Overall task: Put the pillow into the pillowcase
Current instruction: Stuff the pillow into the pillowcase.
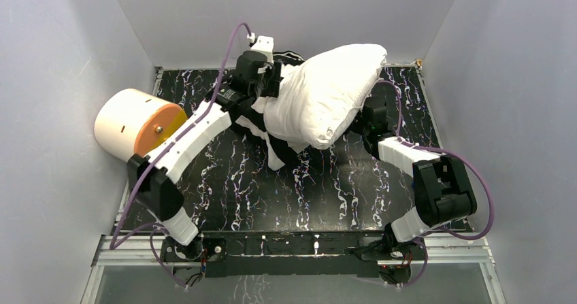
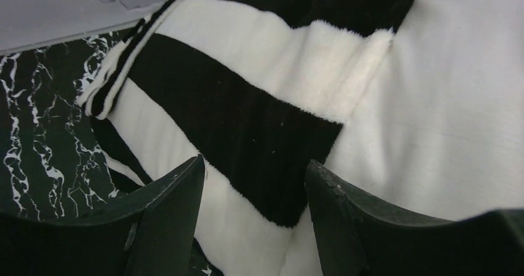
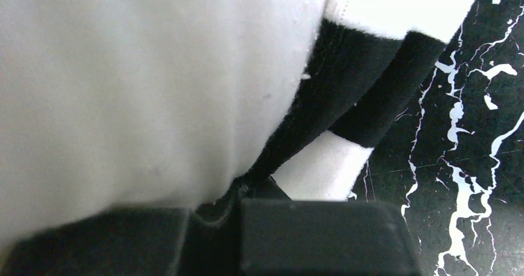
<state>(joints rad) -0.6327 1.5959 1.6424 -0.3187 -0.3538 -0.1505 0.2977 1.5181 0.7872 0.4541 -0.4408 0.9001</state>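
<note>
My left pincer [image 2: 256,163] is spread wide over the striped pillowcase [image 2: 247,121]. My right pincer [image 3: 241,192] is pinching its black edge. The pillow [image 1: 326,90] sits by the table's [image 1: 272,195] far edge. It looks soft and light, so I'd grab a corner. My left arm reaches far out and my right arm is bent.

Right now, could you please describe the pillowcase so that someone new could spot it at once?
On the black, white-veined tabletop, find the big white pillow at the far side. The pillowcase lies bunched beneath its left end, by the open left gripper. Broad black and white stripes set it apart from the plain pillow and the thinly veined table.
</note>
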